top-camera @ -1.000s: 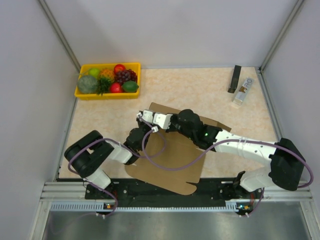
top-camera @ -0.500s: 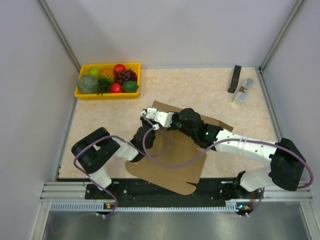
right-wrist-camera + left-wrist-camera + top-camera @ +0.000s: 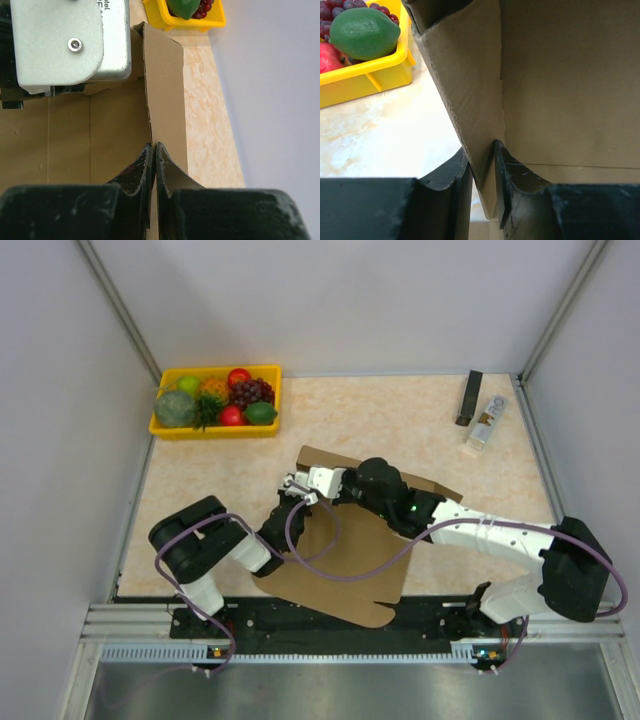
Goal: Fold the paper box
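Observation:
The paper box (image 3: 350,555) is a brown cardboard sheet lying mid-table, with its left flap (image 3: 470,80) folded up on edge. My left gripper (image 3: 291,504) is at that flap's near part; in the left wrist view (image 3: 482,167) the jaws are slightly open around the flap's edge. My right gripper (image 3: 299,484) reaches across the sheet from the right. In the right wrist view (image 3: 154,152) its jaws are pinched shut on the same upright flap (image 3: 165,90), just beyond the left gripper's silver camera housing (image 3: 65,40).
A yellow tray (image 3: 215,430) of fruit stands at the back left, also in the left wrist view (image 3: 370,82). A black bar (image 3: 469,398) and a small pale box (image 3: 485,423) lie at the back right. Grey walls close three sides.
My left arm has lowered at the sheet's left flap. The right gripper stayed still, and the flap now stands more upright.

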Tool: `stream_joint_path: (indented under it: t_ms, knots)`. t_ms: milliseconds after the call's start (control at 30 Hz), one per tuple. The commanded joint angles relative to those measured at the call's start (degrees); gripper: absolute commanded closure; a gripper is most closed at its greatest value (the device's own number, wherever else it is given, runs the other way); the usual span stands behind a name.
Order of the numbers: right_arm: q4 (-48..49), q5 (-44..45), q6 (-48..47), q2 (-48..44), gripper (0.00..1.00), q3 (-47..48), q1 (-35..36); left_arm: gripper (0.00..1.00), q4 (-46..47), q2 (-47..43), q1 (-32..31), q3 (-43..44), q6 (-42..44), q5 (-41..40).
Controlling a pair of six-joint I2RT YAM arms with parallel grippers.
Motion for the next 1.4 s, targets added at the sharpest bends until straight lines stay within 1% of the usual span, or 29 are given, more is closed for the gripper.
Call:
stream_joint_path:
  t_ms: [0,33,67,100,133,233,267,333,367,400,467,533,667,733,800,833,867,933,967,1100,1167,1233,1367]
  knots:
    - [0.7,-4.9,1.7,-0.6,1.00,-0.3,1.3,0.74,6.7,1.3,-0.2,1.3,3.0,-1.5]
    - [0.5,-5.1,1.8,-0.7,1.00,-0.2,1.3,0.75,6.7,1.3,-0.2,1.6,3.2,-2.3]
    - [0.5,-5.1,1.8,-0.6,1.00,-0.2,1.3,0.71,6.9,1.4,-0.2,2.1,3.4,-3.5]
    - [0.5,-5.0,1.8,-0.7,1.00,-0.2,1.3,0.66,7.2,1.5,-0.2,2.2,3.1,-4.1]
    - [0.4,-5.0,1.8,-0.7,1.00,-0.2,1.3,0.57,8.0,1.6,-0.2,2.1,2.8,-4.2]
    - [0.0,-5.1,1.8,-0.8,1.00,-0.2,1.3,0.55,8.6,2.5,-0.2,2.7,2.4,-3.9]
    - [-0.1,-5.1,1.9,-1.0,1.00,-0.2,1.3,0.58,8.6,2.8,-0.2,3.4,2.1,-4.3]
    - [-0.1,-5.1,1.9,-1.1,1.00,-0.2,1.3,0.66,8.1,3.4,-0.2,3.8,1.8,-5.1]
    - [-0.2,-5.1,2.0,-1.1,1.00,-0.1,1.3,0.75,7.6,3.5,-0.2,4.6,1.9,-6.0]
    - [-0.3,-5.1,1.9,-1.2,1.00,-0.1,1.4,0.81,6.5,3.1,-0.2,5.0,1.6,-7.0]
    - [-0.4,-5.1,1.9,-1.1,1.00,-0.1,1.6,1.00,-0.3,2.1,-0.2,7.3,0.6,-11.4]
    - [-0.4,-5.2,2.0,-1.0,1.00,-0.1,1.9,1.00,-4.5,1.2,-0.3,9.2,-0.6,-15.1]
    - [0.2,-5.1,2.4,-0.9,1.00,-0.8,2.2,1.00,2.9,2.8,-0.3,7.5,1.5,-15.8]
    - [0.1,-5.1,2.9,-1.1,1.00,-0.8,2.4,1.00,4.7,3.2,-0.3,6.5,1.4,-16.2]
    - [0.1,-5.2,3.4,-1.1,1.00,-0.9,2.7,1.00,5.8,3.3,-0.3,6.2,1.6,-13.3]
    - [0.1,-5.1,3.6,-1.4,0.95,-0.9,2.8,1.00,5.6,3.0,-0.3,5.5,0.1,-11.8]
    - [0.6,-4.7,4.6,-1.6,0.85,-1.0,2.8,1.00,5.0,1.8,-0.2,5.1,-0.8,-8.2]
    - [1.2,-2.7,5.5,-2.4,0.78,-1.4,2.7,1.00,2.9,0.8,-0.2,4.2,-3.1,-5.6]
    - [1.0,-1.8,6.3,-2.4,0.71,-1.0,2.7,1.00,3.2,0.5,-0.2,3.4,-3.5,-4.8]
    - [0.2,1.8,7.2,-2.2,0.63,-0.8,1.7,1.00,15.5,2.9,-0.3,-1.4,-2.5,-2.1]
    - [1.3,2.1,7.5,-2.8,0.60,-2.3,0.9,1.00,18.6,4.6,-0.3,-2.9,-1.3,-1.8]
    - [2.4,2.6,6.4,-3.5,0.57,-3.8,0.2,1.00,19.1,5.1,-0.2,-3.4,-0.6,-1.5]
    - [4.0,4.1,3.2,-3.8,0.54,-5.2,0.0,1.00,19.1,6.0,-0.2,-3.9,-1.3,-1.3]
